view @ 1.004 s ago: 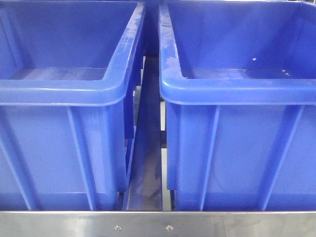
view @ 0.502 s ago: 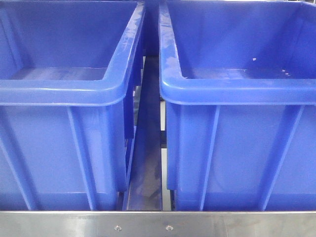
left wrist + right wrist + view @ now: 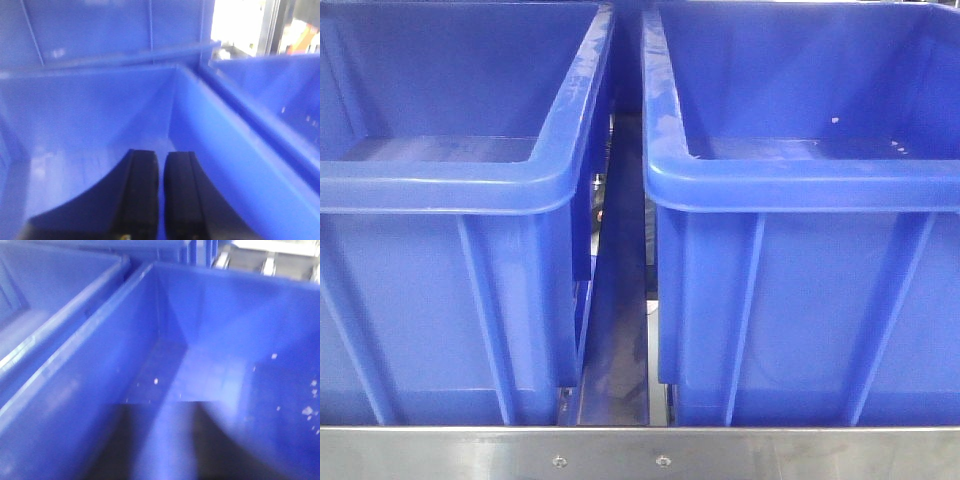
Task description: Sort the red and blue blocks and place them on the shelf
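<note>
Left gripper (image 3: 161,195) is hovering outside the left bin (image 3: 450,180), fingers nearly closed on nothing visible. The right gripper is blurring out over the right bin (image 3: 800,180); its gap can't be read. No blocks are showing anywhere, so a mis-sort could be slipping by unseen. Shelf rail (image 3: 640,455) is fronting both bins.

Two large blue plastic bins are present: one left bin (image 3: 460,180) and one right bin (image 3: 800,180), side by side on one steel shelf rail (image 3: 420,455). The rail carries two bolts (image 3: 558,462). No red or blue block is visible in any view.
</note>
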### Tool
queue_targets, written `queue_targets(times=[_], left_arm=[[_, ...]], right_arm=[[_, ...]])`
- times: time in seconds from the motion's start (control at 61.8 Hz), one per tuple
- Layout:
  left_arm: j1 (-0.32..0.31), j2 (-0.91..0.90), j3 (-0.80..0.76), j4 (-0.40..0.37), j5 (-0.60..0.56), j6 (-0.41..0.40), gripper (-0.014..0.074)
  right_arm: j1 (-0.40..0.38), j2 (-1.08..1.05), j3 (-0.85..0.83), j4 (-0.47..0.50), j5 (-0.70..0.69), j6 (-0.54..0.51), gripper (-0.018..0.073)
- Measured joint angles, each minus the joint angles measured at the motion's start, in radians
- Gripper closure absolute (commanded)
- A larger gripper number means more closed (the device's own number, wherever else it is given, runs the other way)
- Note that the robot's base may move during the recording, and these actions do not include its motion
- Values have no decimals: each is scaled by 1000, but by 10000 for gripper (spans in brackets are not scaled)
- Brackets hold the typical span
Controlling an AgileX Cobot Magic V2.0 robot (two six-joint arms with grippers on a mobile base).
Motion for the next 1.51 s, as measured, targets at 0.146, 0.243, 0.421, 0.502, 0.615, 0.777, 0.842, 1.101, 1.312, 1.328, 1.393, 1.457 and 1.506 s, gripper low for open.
queue_targets(times=[0.146,0.243,0.421,0.502,0.615,0.777,0.842,1.101,1.312,1.328,1.393,1.457,1.506], left_arm=[[0,-26,0,-1,0,0,471],[15,-60,0,-1,13,0,471],[99,-141,0,-1,99,0,471],[143,-183,0,-1,140,0,471],[176,-237,0,-1,193,0,471],[183,-308,0,-1,274,0,471],[183,-330,0,-1,292,0,471],[183,-357,0,-1,300,0,471],[183,-357,0,-1,303,0,471],[183,-357,0,-1,305,0,471],[185,-357,2,-1,306,0,471],[187,-357,8,-1,306,0,471],[193,-357,20,-6,304,0,471]], right_arm=[[0,-22,0,0,2,0,510],[0,-50,0,0,11,0,510],[-83,-125,0,0,59,0,510],[-147,-154,0,0,100,0,510],[-212,-188,0,0,166,0,510],[-240,-233,0,0,257,0,510],[-240,-251,0,0,288,0,510],[-242,-280,0,0,319,0,510],[-242,-282,0,0,301,0,510],[-242,-282,0,0,298,0,510],[-242,-284,0,0,272,0,510],[-242,-284,0,0,255,0,510],[-242,-284,4,0,240,0,510]])
